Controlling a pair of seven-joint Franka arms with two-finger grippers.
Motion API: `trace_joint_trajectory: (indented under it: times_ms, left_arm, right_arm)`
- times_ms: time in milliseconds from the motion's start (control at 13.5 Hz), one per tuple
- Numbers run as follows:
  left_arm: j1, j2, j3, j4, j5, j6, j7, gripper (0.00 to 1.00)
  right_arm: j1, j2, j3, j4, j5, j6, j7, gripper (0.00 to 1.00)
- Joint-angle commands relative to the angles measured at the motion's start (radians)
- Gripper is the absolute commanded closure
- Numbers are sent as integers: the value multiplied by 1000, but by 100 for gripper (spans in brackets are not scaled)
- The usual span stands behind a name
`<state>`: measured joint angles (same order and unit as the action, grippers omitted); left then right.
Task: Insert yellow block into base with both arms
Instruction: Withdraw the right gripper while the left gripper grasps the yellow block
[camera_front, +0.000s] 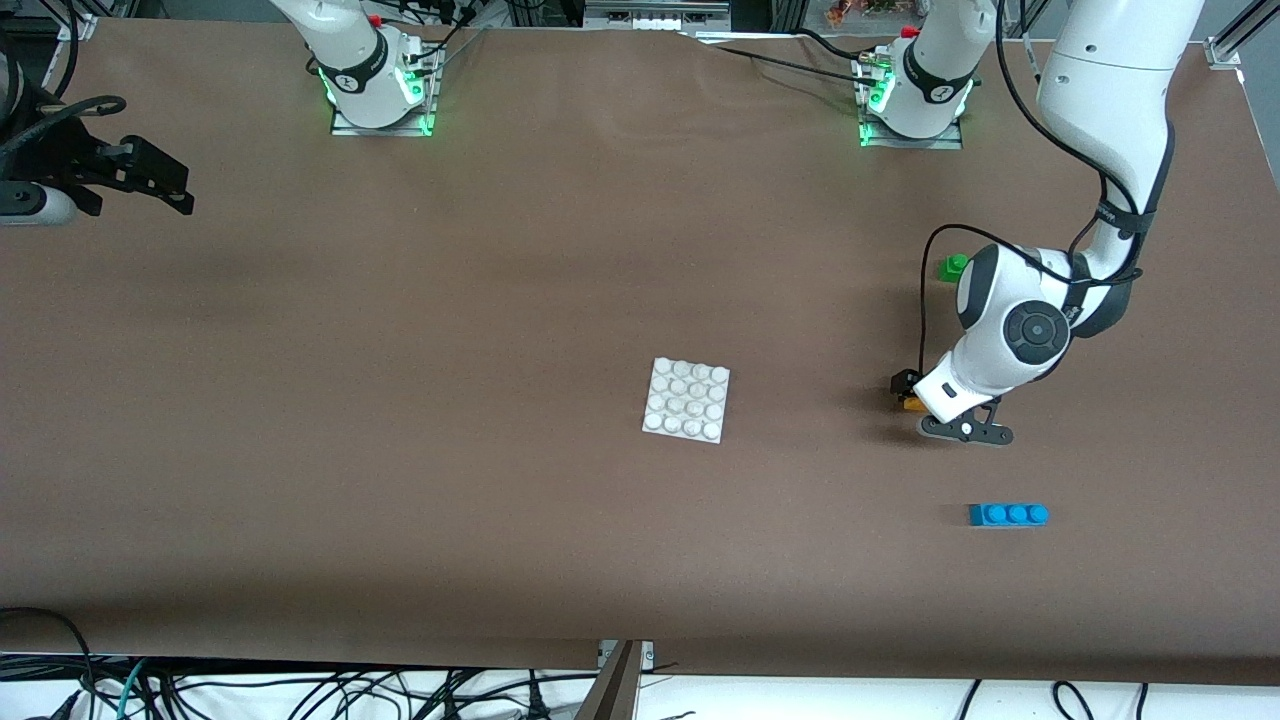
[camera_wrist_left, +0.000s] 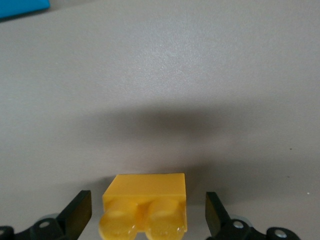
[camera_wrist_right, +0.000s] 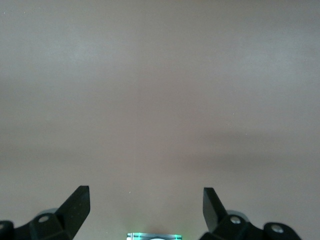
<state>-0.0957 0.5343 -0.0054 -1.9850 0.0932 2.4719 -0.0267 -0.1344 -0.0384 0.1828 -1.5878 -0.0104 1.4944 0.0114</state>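
The yellow block (camera_front: 912, 403) lies on the brown table toward the left arm's end, mostly hidden under the left wrist. In the left wrist view the block (camera_wrist_left: 145, 205) sits between the fingers with a gap on each side. My left gripper (camera_front: 908, 392) is low at the block, open and around it (camera_wrist_left: 147, 212). The white base (camera_front: 687, 400) lies flat near the table's middle, apart from the block. My right gripper (camera_front: 160, 185) waits open and empty over bare table at the right arm's end; its wrist view (camera_wrist_right: 146, 205) shows tabletop and, at the bottom edge, part of a lit metal arm mount.
A green two-stud brick (camera_front: 953, 266) lies farther from the front camera than the left wrist. A blue three-stud brick (camera_front: 1008, 514) lies nearer to the camera; its corner shows in the left wrist view (camera_wrist_left: 20, 7).
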Motion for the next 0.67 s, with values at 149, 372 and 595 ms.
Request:
trace_joint_trajectory:
  times_ms: [149,372,595]
  left_arm:
    - [1,18,-2,-15,20,36,14,16]
    - [1,6,-2,-15,20,22,16,70]
    - [1,-28,-8,26,19,-49,7,73]
  right_arm:
    - [-10,-34,3,-38,-10,30,-19,0]
    - [-8,-32,3,-38,-11,32,-18,0]
    - [-10,-32,3,-40,-11,32,-18,0]
